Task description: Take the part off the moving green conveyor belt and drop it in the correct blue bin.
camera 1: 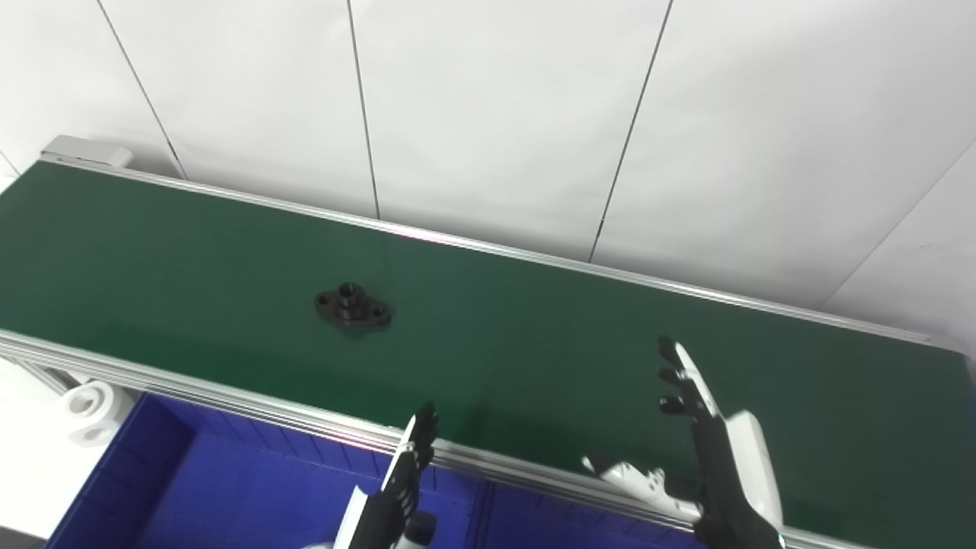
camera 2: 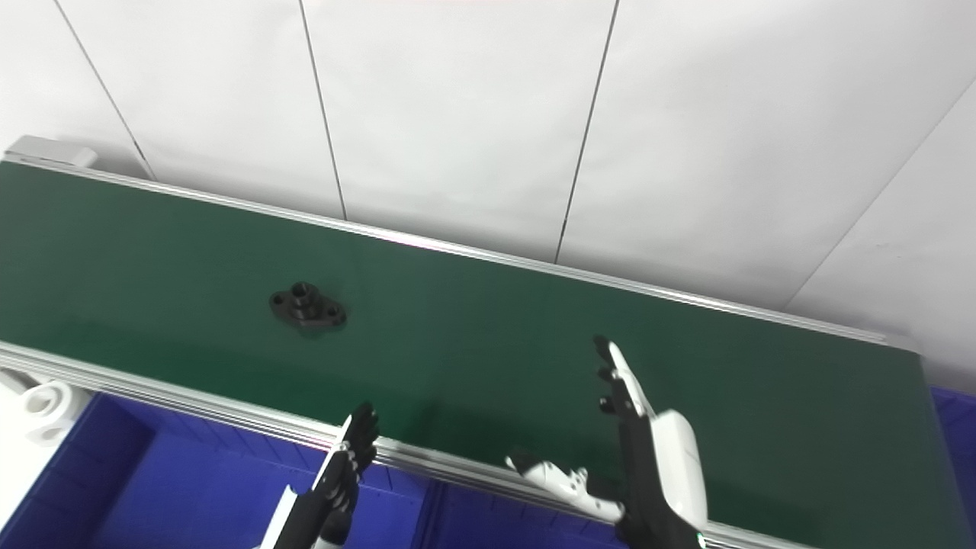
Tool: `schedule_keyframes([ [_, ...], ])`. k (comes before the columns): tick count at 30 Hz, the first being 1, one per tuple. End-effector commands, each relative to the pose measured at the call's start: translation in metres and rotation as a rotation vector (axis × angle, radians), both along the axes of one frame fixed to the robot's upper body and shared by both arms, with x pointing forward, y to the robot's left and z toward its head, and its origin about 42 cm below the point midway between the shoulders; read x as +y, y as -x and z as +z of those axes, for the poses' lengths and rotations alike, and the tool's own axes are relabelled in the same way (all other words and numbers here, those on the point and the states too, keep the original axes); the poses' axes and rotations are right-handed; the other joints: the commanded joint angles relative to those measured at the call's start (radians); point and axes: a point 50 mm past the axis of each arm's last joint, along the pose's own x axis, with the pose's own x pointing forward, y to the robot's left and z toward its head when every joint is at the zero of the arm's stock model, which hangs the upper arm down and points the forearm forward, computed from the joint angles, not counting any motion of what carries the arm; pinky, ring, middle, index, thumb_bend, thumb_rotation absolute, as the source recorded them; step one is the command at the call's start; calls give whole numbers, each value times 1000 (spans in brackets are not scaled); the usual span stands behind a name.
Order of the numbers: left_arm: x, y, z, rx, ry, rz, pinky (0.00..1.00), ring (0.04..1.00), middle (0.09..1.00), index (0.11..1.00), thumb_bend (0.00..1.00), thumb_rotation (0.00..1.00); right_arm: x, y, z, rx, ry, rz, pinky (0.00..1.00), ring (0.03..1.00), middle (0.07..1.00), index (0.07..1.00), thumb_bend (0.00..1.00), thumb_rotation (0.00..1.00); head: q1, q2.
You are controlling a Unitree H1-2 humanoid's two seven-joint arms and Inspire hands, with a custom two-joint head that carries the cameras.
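Part (camera 1: 353, 306), a black two-eared flange, is lying on the green belt (camera 1: 534, 335) left of centre, long axis running left-right, boss pointing upward. Nearer, left hand (camera 1: 404, 476) and right hand (camera 1: 705, 450) are hovering empty, fingers spread, above blue bins (camera 1: 229, 488). The right eye view alone is showing a blue bin corner (camera 2: 957, 427) beyond the belt's right end.

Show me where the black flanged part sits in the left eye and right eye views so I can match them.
Left eye view: black part on the green belt, left of centre.
Right eye view: same part, further left in the picture.
Shared landmark: the left robot hand, below and right of the part at the belt's near rail.
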Motion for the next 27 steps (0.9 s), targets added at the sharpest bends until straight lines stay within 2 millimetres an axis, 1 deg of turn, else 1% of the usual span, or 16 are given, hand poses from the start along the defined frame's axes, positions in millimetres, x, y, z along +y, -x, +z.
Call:
schedule_keyframes([
  [1, -2, 1, 9, -16, 29, 3, 1000, 1000, 1000, 1000, 671, 962, 9, -14, 10, -29, 12, -1, 748, 855, 921, 952, 979, 745, 1, 1],
  [2, -2, 1, 9, -11, 32, 4, 1000, 1000, 1000, 1000, 646, 961, 13, -21, 11, -37, 22, 5, 730, 850, 919, 948, 970, 761, 3, -2],
  [5, -2, 1, 8, -3, 27, 7, 1000, 1000, 1000, 1000, 634, 961, 24, -43, 13, -40, 50, 21, 723, 848, 913, 946, 957, 804, 3, -6],
  [8, -2, 1, 8, -5, 22, 8, 1000, 1000, 1000, 1000, 610, 975, 36, -59, 16, -42, 61, 36, 724, 852, 915, 946, 978, 786, -6, -9],
  [11, -3, 0, 7, 3, 24, 5, 1000, 1000, 1000, 1000, 615, 982, 48, -75, 21, -42, 86, 49, 736, 852, 914, 948, 995, 773, -23, -13],
  [13, -6, 0, 8, 9, 16, 3, 1000, 1000, 1000, 1000, 630, 984, 55, -84, 25, -37, 97, 54, 754, 865, 917, 946, 1000, 749, -26, -16],
  [16, -10, 0, 7, 23, 22, -1, 1000, 1000, 1000, 1000, 644, 985, 64, -98, 28, -43, 115, 57, 745, 860, 912, 943, 1000, 724, -24, -20],
  [19, -14, -1, 8, 29, 32, -1, 1000, 1000, 1000, 1000, 630, 993, 74, -113, 29, -39, 126, 60, 746, 856, 909, 942, 1000, 700, -16, -23],
  [23, -18, -1, 7, 24, 35, 2, 1000, 1000, 1000, 1000, 636, 998, 86, -127, 31, -41, 167, 71, 736, 848, 901, 936, 1000, 676, -3, -28],
  [27, -22, 1, 6, 29, 35, -4, 1000, 1000, 1000, 1000, 654, 1000, 104, -138, 28, -60, 249, 115, 725, 825, 891, 936, 1000, 660, 12, -36],
])
